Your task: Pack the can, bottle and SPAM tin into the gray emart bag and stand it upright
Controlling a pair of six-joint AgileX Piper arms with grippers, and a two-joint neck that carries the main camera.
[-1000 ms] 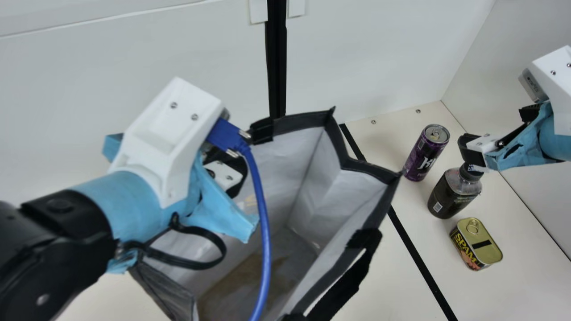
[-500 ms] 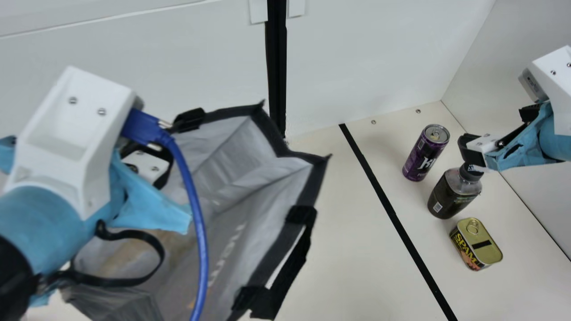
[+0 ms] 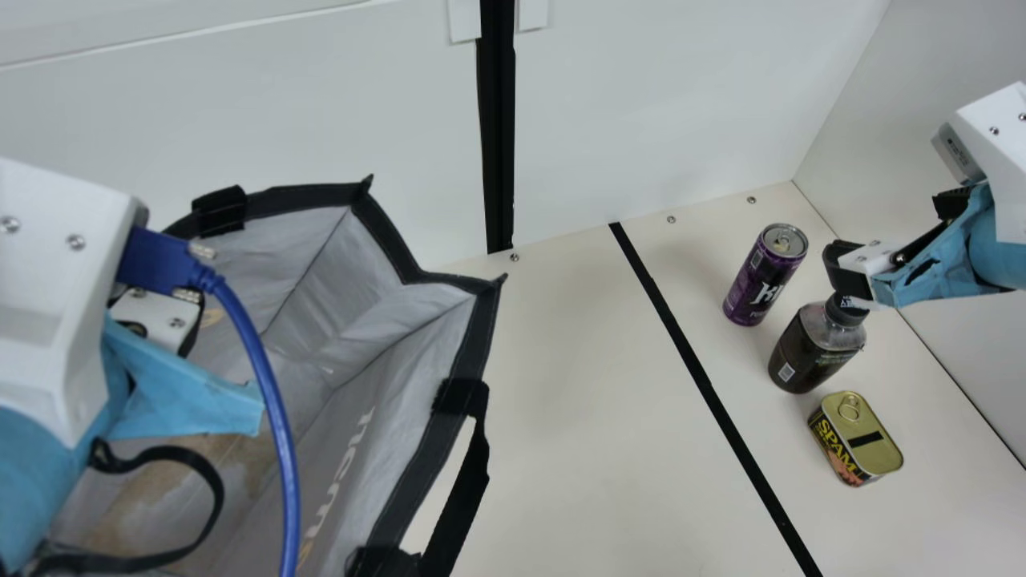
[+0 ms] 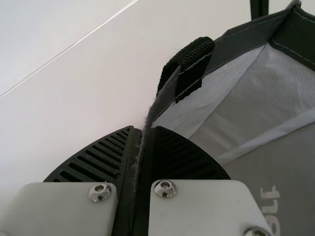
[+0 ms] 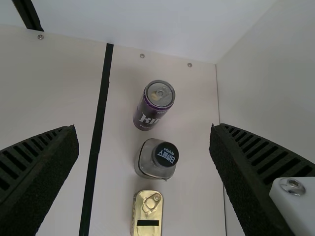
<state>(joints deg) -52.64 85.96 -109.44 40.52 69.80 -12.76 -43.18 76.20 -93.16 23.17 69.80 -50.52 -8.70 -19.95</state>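
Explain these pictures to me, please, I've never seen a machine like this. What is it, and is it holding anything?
It's a robot with a left arm and a right arm, each ending in a two-fingered claw. The main picture comes from a camera on a neck between the arms. The other two come from cameras on the wrists, looking past each claw's own fingers.

On the cream table are a purple can, a dark bottle and a SPAM tin, near a black strip.

The left claw pinches the rim of an open gray bag. The right claw is open and holds nothing.
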